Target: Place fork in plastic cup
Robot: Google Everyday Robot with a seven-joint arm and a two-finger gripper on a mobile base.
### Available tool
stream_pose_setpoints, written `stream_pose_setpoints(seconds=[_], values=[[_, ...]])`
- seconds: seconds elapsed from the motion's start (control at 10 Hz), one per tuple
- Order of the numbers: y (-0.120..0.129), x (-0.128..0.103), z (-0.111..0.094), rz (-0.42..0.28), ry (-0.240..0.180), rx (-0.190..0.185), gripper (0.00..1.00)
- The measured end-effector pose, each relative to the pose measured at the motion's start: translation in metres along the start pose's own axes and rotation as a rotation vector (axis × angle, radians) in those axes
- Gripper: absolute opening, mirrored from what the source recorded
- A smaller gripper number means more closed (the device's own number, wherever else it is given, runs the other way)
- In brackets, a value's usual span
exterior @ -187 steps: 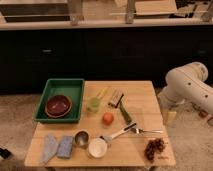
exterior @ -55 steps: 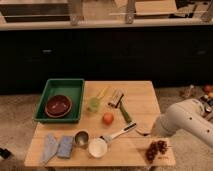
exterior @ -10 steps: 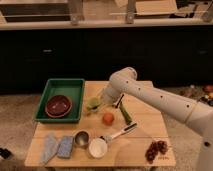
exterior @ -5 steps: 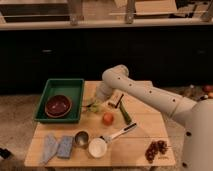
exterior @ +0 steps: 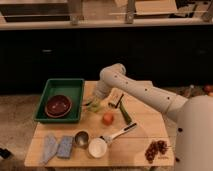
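Note:
The translucent light-green plastic cup (exterior: 93,106) stands on the wooden table (exterior: 150,120), just right of the green tray. My gripper (exterior: 96,99) hangs right over the cup, at the end of the white arm (exterior: 145,92) that reaches in from the right. The thin silver fork does not show anywhere on the table; it is hidden or out of view near the gripper.
A green tray (exterior: 50,86) holds a dark red bowl (exterior: 58,105). An orange fruit (exterior: 108,118), a green vegetable (exterior: 125,114), a white-handled utensil (exterior: 120,133), a white cup (exterior: 97,148), a metal cup (exterior: 81,138), grapes (exterior: 156,149) and cloths (exterior: 56,148) lie around.
The arm came in from the right, went down at the front right where the fork lay, then swung left to the cup. The fork no longer lies on the table.

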Motion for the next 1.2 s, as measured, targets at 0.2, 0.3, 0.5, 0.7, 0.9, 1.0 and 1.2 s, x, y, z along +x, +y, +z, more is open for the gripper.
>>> stream_pose_setpoints(seconds=[0.2,0.3,0.5,0.7,0.9,1.0,1.2], values=[[-0.004,0.003,0.003,0.004,0.004,-0.004,0.0],[-0.005,0.005,0.005,0.008,0.006,-0.01,0.0],[-0.005,0.008,0.008,0.017,0.009,-0.023,0.04],[-0.004,0.009,0.012,0.025,0.008,-0.039,0.25],[-0.004,0.009,0.014,0.028,0.007,-0.047,0.43],[-0.002,0.011,0.013,0.031,0.008,-0.051,0.55],[-0.002,0.011,0.013,0.028,0.005,-0.055,0.73]])
